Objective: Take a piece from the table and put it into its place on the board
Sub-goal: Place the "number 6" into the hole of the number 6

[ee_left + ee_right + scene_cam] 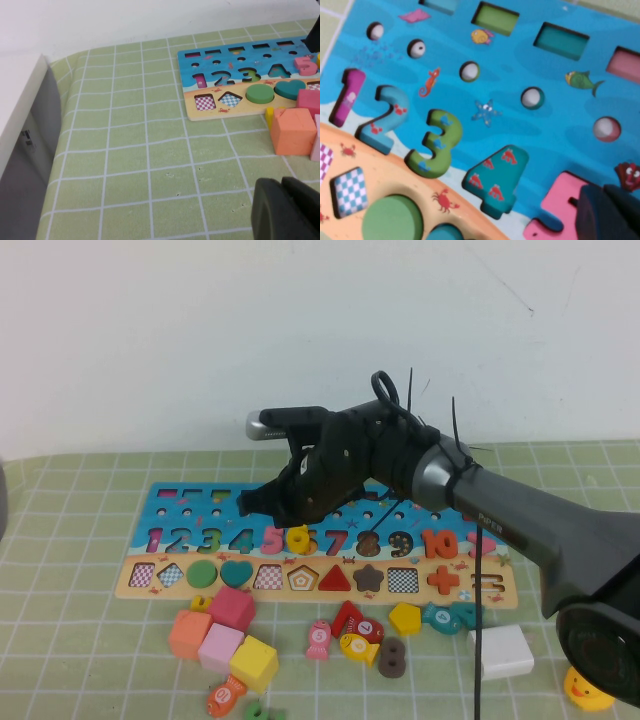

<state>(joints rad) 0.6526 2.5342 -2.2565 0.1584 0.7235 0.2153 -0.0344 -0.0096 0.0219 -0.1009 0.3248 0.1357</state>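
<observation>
Yellow piece (pixel 298 538) upright in board (pixel 190 502) (between 5, 7) | right pincer (pixel 252 504) closed above

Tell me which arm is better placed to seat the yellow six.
Right. The shut right gripper hangs over the board beside the piece; the left gripper sits off the board's left end.

The green checked counter (pixel 125 165) lies open left of the long blue-and-tan wooden board (pixel 160 502). The black right pincer (pixel 262 504) hangs shut above the numerals, seemingly blocking approach there. Loose coloured wooden blocks (pixel 222 638) crowd the near edge.
</observation>
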